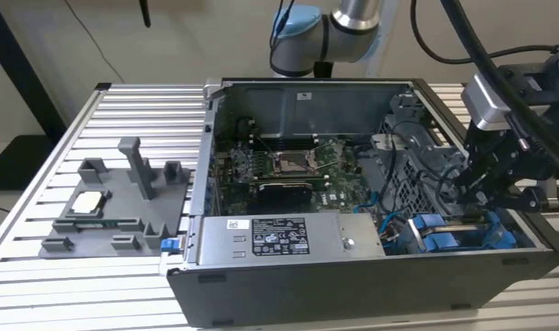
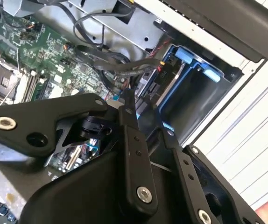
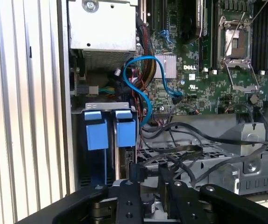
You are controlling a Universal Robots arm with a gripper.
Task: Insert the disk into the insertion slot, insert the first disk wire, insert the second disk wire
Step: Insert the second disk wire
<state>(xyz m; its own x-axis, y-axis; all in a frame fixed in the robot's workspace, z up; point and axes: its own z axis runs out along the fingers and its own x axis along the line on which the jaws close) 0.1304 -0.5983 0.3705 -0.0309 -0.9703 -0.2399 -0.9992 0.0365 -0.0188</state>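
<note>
Black jaws, gripper [image 2: 142,105] hovering by the cables [image 3: 180,140], are nearly clenched on nothing I can tell; disk [image 1: 463,238] is sitting in the slot [image 1: 417,172] at case's near right; cables risk snagging

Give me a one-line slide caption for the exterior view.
Robot's end effector reaches into an open computer case, above the blue disk carriers in the drive bay.

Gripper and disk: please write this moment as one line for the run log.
gripper: inside computer case, above blue carrier | disk: seated in insertion slot | black wires: near fingers
</note>
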